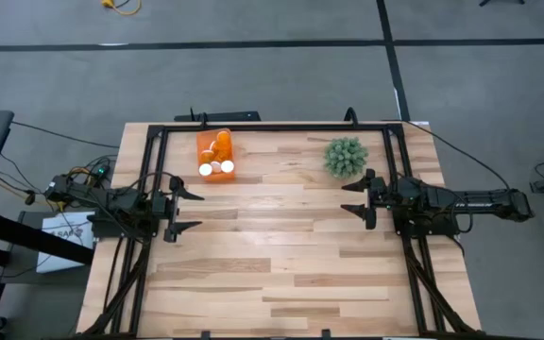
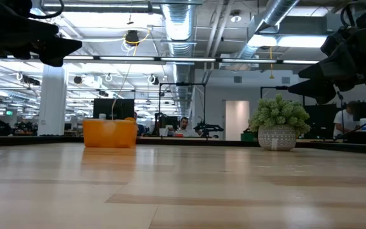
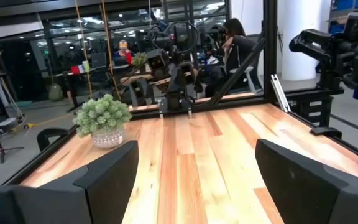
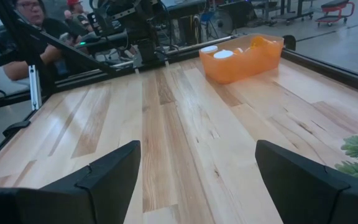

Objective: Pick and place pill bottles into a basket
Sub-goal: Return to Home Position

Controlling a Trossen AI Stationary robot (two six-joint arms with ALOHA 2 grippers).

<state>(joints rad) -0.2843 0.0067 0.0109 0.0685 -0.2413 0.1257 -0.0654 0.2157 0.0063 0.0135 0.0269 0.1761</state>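
- Left gripper [image 1: 199, 211]: released, fingers spread wide, nothing between them. It hangs over the left side of the table [image 1: 281, 274], pointing toward the centre, just nearer me than the basket.
- The left wrist view agrees: both fingers [image 3: 104, 180] are wide apart, with bare wood in the gap.
- Right gripper [image 1: 345, 198]: also released and empty, over the right side, pointing inward and facing the left one across the middle. It sits just beside the plant [image 1: 346, 157], on the plant's near side.
- In the right wrist view its fingers [image 4: 303, 180] are splayed, with only tabletop between them.
- Basket [image 1: 199, 151]: on the table at the far-left corner, close to the far frame rail. Its long axis runs from the far edge toward the near edge, roughly square to the table.
- In the low view I see the basket [image 2: 110, 133] sitting flat on the wood, well apart from the plant [image 2: 278, 117].
- Pill bottles [image 1: 216, 167]: all the ones I can see are inside the basket.
- Three white caps face straight up at the basket's near end, so those bottles stand upright with their long axis vertical.
- Toward the far end I see orange bodies bunched together, one poking above the rim, and a white cap partly edge-on at the left. I can't tell their axis.
- The right wrist view also shows the basket [image 4: 241, 67] with white caps [image 4: 223, 54] at one end.
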